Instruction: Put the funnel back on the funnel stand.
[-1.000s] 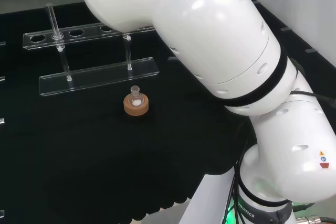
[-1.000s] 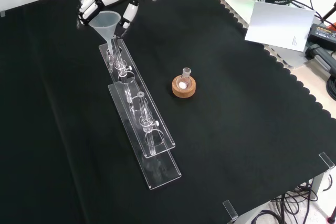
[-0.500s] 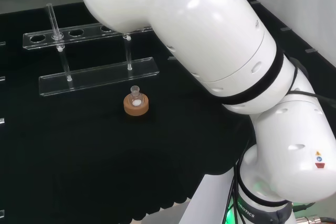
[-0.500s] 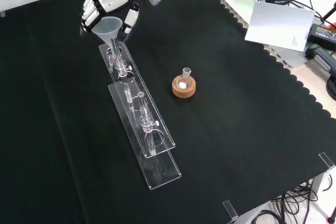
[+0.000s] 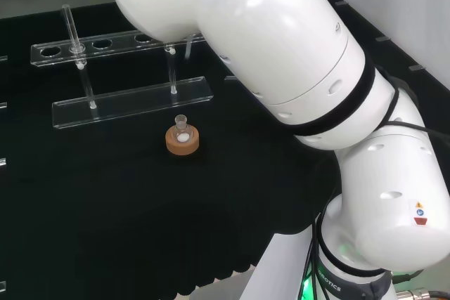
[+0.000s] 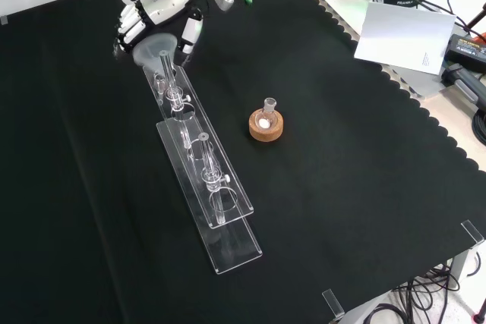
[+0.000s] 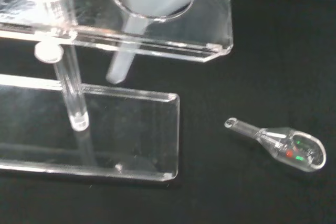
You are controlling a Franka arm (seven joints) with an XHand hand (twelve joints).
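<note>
1. One clear acrylic funnel stand (image 6: pixel 199 158) runs down the front view, a holed upper shelf held on posts over a base plate. It is the landmark for everything below.
2. At the stand's far end, top left in the front view, the hand (image 6: pixel 156 7) hangs over the shelf with its fingers curled about the funnel (image 6: pixel 152 45); just where they touch the rim is hard to make out.
3. Seen from the wrist, the funnel's cone sits in the end hole of the shelf and its stem (image 7: pixel 122 61) pokes through below, slanted and clear of the base plate. I judge it nearly seated but not yet let go.
4. Handling, as a judgement: the funnel looks like light, thin, translucent plastic, stiff but smooth, so it may slip or tip. The rim of the cone is the place to hold it, leaving the stem free.
5. Right of the stand in the front view, well apart, a small glass flask (image 6: pixel 267 108) sits in a cork ring (image 6: pixel 266 127).
6. Beside the stand's end in the wrist view, a small glass bulb (image 7: pixel 281 144) lies on the black cloth (image 6: pixel 357 149).
</note>
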